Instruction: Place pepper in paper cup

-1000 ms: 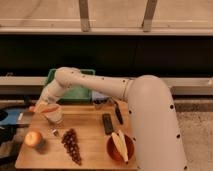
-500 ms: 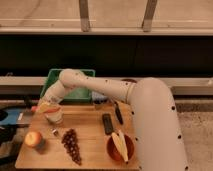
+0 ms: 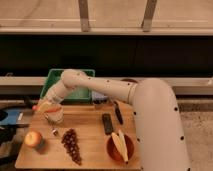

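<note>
The paper cup [image 3: 54, 117] stands upright at the back left of the wooden table [image 3: 90, 155]. My gripper [image 3: 48, 106] hangs just above the cup's rim, on its left side. It is opening to let go of the orange-red pepper [image 3: 39, 107], which lies roughly level and sticks out to the left over the rim. The pepper's right end is hidden by the gripper and the cup.
A round orange fruit [image 3: 33, 138] and dark grapes [image 3: 71, 145] lie in front of the cup. A brown bowl [image 3: 111, 150] holding pale corn [image 3: 120, 142] sits front right. Two black objects [image 3: 107, 123] lie mid-table. A green bin [image 3: 75, 95] stands behind.
The arm's elbow has shifted slightly right. The gripper with the pepper has stayed over the cup, lowering a little.
</note>
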{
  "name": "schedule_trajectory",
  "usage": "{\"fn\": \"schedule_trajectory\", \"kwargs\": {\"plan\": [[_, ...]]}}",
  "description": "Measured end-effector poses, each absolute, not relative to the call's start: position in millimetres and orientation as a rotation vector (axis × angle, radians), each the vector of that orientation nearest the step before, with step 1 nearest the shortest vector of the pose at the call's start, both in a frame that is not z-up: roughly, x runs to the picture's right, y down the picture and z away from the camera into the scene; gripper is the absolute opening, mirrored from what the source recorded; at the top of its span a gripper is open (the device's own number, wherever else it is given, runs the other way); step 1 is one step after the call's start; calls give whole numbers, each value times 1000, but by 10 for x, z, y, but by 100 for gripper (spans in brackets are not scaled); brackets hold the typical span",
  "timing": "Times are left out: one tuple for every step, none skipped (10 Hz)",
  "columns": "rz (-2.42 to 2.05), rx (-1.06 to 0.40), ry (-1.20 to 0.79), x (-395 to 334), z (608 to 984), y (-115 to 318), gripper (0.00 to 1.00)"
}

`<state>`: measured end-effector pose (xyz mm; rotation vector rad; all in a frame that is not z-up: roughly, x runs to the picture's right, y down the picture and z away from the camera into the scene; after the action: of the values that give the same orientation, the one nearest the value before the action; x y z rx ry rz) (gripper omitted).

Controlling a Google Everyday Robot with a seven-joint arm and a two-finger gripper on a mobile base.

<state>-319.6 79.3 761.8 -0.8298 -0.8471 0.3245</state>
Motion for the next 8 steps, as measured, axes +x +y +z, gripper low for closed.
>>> {"fn": "schedule_trajectory", "kwargs": {"plan": [[331, -822, -844, -3173, 7618, 782, 61], [335, -815, -843, -3160, 7612, 768, 61], [339, -807, -841, -3141, 7607, 754, 61], [341, -803, -840, -3128, 7606, 750, 61], [343, -797, -840, -3116, 7598, 738, 61], [346, -792, -839, -3102, 7592, 728, 61], [348, -784, -838, -3087, 7581, 712, 61], [348, -777, -837, -3075, 7568, 697, 61]]}}
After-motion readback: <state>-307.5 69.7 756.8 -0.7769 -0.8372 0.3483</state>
